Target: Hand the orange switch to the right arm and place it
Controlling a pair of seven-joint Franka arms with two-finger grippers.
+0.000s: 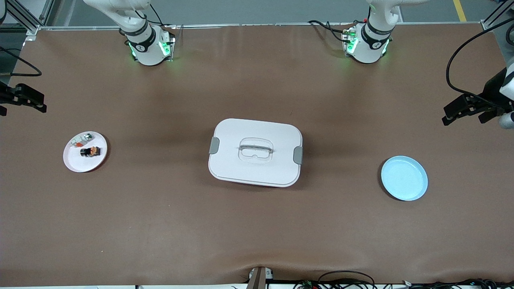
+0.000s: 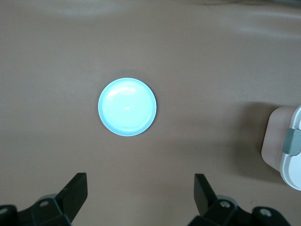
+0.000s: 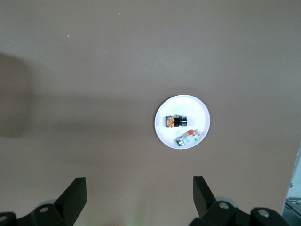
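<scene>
Orange switch point(image 1: 90, 151) lies on white plate point(image 1: 76, 162) at the right arm's end of the counter point(image 1: 257, 233), just beside a small whitish-clear part point(image 1: 83, 139) on the same plate; the switch is the nearer of the two to the front camera. Nothing grips it. Right tool point(image 3: 138, 195) hangs over bare counter at that end, fingers spread wide, holding nothing; its wrist view shows plate and both parts below. Left tool point(image 2: 141, 193) hangs over the counter at the left arm's end, fingers spread too, holding nothing, blue plate point(image 1: 404, 178) under its camera. White lidded box point(image 1: 255, 152) with grey clips sits mid-counter, between the two plates, well apart from each.
</scene>
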